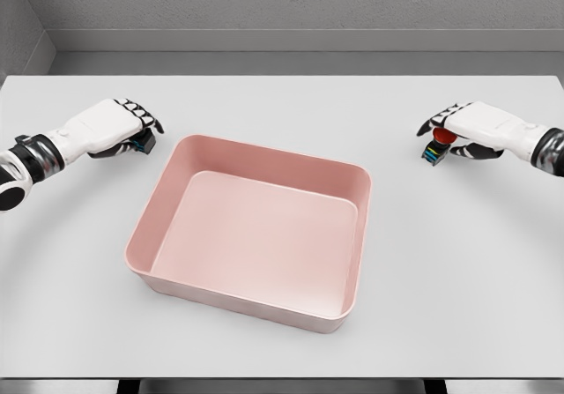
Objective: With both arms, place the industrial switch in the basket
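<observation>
The industrial switch, a small block with a red button on top and colored strips on its side, sits at about 2 o'clock on the bench, under the right hand, whose fingers are still open around it. A second dark, switch-like block lies at 10 o'clock, under the likewise open left hand. The pink basket sits centered between them, well apart from both and holding nothing. The risks as I judge them: neither grip is closed yet, so a block could slip on lifting, or clip the basket's raised rim and fall outside.
</observation>
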Robot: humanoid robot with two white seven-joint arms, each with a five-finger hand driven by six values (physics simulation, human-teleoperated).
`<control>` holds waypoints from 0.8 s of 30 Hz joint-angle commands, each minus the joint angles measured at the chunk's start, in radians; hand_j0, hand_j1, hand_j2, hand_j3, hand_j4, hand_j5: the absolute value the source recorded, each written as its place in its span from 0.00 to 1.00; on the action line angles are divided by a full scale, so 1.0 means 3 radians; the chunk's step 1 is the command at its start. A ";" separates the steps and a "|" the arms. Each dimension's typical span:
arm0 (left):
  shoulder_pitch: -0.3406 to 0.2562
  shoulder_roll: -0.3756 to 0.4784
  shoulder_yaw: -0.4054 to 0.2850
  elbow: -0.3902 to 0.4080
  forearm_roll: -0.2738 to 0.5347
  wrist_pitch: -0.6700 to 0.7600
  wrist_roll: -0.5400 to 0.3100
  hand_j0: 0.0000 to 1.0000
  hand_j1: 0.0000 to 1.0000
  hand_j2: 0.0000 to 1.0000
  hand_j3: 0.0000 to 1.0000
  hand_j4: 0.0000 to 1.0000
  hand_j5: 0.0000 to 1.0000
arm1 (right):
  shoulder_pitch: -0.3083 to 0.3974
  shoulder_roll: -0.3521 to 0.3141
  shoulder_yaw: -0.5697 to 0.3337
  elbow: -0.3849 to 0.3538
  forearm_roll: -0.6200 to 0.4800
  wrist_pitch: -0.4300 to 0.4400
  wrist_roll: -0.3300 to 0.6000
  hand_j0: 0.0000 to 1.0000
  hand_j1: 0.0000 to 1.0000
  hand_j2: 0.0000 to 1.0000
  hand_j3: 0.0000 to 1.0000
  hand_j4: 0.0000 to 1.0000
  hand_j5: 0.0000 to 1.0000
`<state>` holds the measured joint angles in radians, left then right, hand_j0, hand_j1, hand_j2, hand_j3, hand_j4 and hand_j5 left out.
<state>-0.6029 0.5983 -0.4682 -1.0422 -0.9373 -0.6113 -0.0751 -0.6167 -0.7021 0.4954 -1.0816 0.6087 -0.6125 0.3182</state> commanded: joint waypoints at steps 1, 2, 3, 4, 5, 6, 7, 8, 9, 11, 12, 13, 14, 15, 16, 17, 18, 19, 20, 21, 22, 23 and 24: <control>0.0000 0.0005 0.0001 -0.0003 0.0015 0.0001 0.0000 0.55 0.55 0.55 0.55 0.55 0.55 | 0.0000 -0.0002 0.0000 0.0026 -0.0035 0.0005 0.0059 0.59 0.59 0.59 0.59 0.59 0.59; 0.0000 0.0005 0.0006 -0.0003 0.0021 0.0001 0.0000 0.52 0.52 0.52 0.52 0.52 0.52 | 0.0000 -0.0002 -0.0005 0.0031 -0.0050 0.0005 0.0100 0.59 0.59 0.59 0.59 0.59 0.59; 0.0000 0.0005 0.0006 -0.0003 0.0021 0.0001 0.0000 0.52 0.52 0.52 0.52 0.52 0.52 | 0.0000 0.0004 -0.0005 0.0031 -0.0055 0.0005 0.0105 0.59 0.59 0.59 0.59 0.59 0.59; 0.0005 0.0005 0.0006 -0.0003 0.0026 0.0001 0.0000 0.50 0.50 0.50 0.50 0.50 0.50 | 0.0000 0.0014 -0.0005 0.0031 -0.0055 0.0005 0.0105 0.59 0.59 0.59 0.59 0.59 0.59; 0.0005 0.0005 0.0006 -0.0003 0.0021 0.0001 0.0000 0.49 0.49 0.49 0.49 0.49 0.49 | 0.0000 0.0014 -0.0005 0.0031 -0.0055 0.0005 0.0105 0.59 0.59 0.59 0.59 0.59 0.59; 0.0000 0.0005 0.0011 -0.0003 0.0021 0.0001 0.0000 0.48 0.48 0.48 0.48 0.48 0.48 | 0.0000 0.0014 -0.0005 0.0031 -0.0060 0.0005 0.0105 0.59 0.59 0.59 0.59 0.59 0.59; 0.0000 0.0005 0.0022 -0.0003 0.0026 0.0001 0.0000 0.48 0.48 0.48 0.48 0.48 0.48 | 0.0000 0.0019 -0.0005 0.0026 -0.0060 0.0005 0.0110 0.58 0.58 0.58 0.58 0.58 0.58; 0.0000 0.0010 0.0032 -0.0008 0.0026 0.0001 0.0000 0.48 0.48 0.48 0.48 0.48 0.48 | -0.0005 0.0019 -0.0005 0.0026 -0.0060 0.0005 0.0110 0.57 0.57 0.57 0.57 0.57 0.57; 0.0000 0.0010 0.0032 -0.0008 0.0026 0.0001 0.0000 0.48 0.48 0.48 0.48 0.48 0.48 | -0.0005 0.0014 -0.0010 0.0026 -0.0060 0.0005 0.0110 0.57 0.57 0.57 0.57 0.57 0.57; -0.0005 0.0015 0.0042 -0.0018 0.0026 0.0001 0.0000 0.48 0.48 0.48 0.48 0.48 0.48 | -0.0015 0.0014 -0.0015 0.0026 -0.0065 0.0005 0.0116 0.57 0.57 0.57 0.57 0.57 0.57; 0.0000 0.0020 0.0042 -0.0019 0.0026 0.0001 0.0000 0.48 0.48 0.48 0.48 0.48 0.48 | -0.0026 0.0014 -0.0025 0.0021 -0.0065 0.0005 0.0116 0.57 0.57 0.57 0.57 0.57 0.57; -0.0005 0.0031 0.0047 -0.0029 0.0031 0.0001 0.0005 0.48 0.48 0.48 0.48 0.48 0.48 | -0.0026 0.0009 -0.0030 0.0016 -0.0071 0.0005 0.0116 0.57 0.57 0.57 0.57 0.57 0.57; -0.0010 0.0031 0.0047 -0.0034 0.0051 0.0001 0.0005 0.48 0.48 0.48 0.48 0.48 0.48 | -0.0026 0.0009 -0.0041 0.0021 -0.0071 0.0005 0.0121 0.56 0.56 0.56 0.56 0.56 0.56; -0.0005 0.0036 0.0047 -0.0034 0.0092 0.0001 0.0005 0.48 0.48 0.48 0.48 0.48 0.48 | -0.0026 0.0004 -0.0051 0.0011 -0.0076 0.0005 0.0131 0.56 0.56 0.56 0.56 0.56 0.56; -0.0010 0.0036 0.0047 -0.0034 0.0097 0.0001 0.0005 0.48 0.48 0.48 0.48 0.48 0.48 | -0.0046 -0.0002 -0.0051 0.0000 -0.0076 0.0005 0.0136 0.55 0.55 0.55 0.55 0.55 0.55; -0.0015 0.0036 0.0052 -0.0034 0.0097 0.0001 0.0005 0.48 0.48 0.48 0.48 0.48 0.48 | -0.0051 -0.0007 -0.0056 0.0006 -0.0076 0.0005 0.0136 0.53 0.53 0.53 0.53 0.53 0.53; -0.0015 0.0036 0.0052 -0.0039 0.0097 0.0001 0.0010 0.48 0.48 0.48 0.48 0.48 0.48 | -0.0051 -0.0012 -0.0056 0.0000 -0.0101 0.0005 0.0136 0.53 0.53 0.53 0.53 0.53 0.53; -0.0015 0.0036 0.0052 -0.0039 0.0133 0.0001 0.0010 0.48 0.48 0.48 0.48 0.48 0.48 | -0.0046 -0.0017 -0.0056 0.0000 -0.0117 0.0005 0.0136 0.53 0.53 0.53 0.53 0.53 0.53; -0.0015 0.0036 0.0052 -0.0039 0.0143 0.0001 0.0010 0.48 0.48 0.48 0.48 0.48 0.48 | -0.0051 -0.0017 -0.0051 0.0000 -0.0117 0.0005 0.0136 0.53 0.53 0.53 0.53 0.53 0.53; -0.0020 0.0036 0.0052 -0.0054 0.0148 0.0001 0.0015 0.48 0.48 0.48 0.48 0.48 0.48 | -0.0051 -0.0017 -0.0056 0.0000 -0.0117 0.0005 0.0136 0.53 0.53 0.53 0.53 0.53 0.53; -0.0056 0.0036 0.0052 -0.0065 0.0143 0.0001 0.0015 0.47 0.47 0.47 0.47 0.47 0.47 | -0.0051 -0.0017 -0.0056 0.0000 -0.0117 0.0005 0.0136 0.53 0.53 0.53 0.53 0.53 0.53; -0.0061 0.0036 0.0052 -0.0070 0.0143 0.0001 0.0015 0.46 0.46 0.46 0.46 0.46 0.46 | -0.0051 -0.0017 -0.0056 0.0000 -0.0117 0.0005 0.0136 0.53 0.53 0.53 0.53 0.53 0.53; -0.0066 0.0036 0.0052 -0.0070 0.0143 0.0001 0.0015 0.46 0.46 0.46 0.46 0.46 0.46 | -0.0051 -0.0017 -0.0056 0.0000 -0.0117 0.0005 0.0136 0.53 0.53 0.53 0.53 0.53 0.53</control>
<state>-0.6228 0.6081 -0.4539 -1.0597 -0.9029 -0.6115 -0.0718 -0.6320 -0.7059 0.4800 -1.0805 0.5813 -0.6128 0.3592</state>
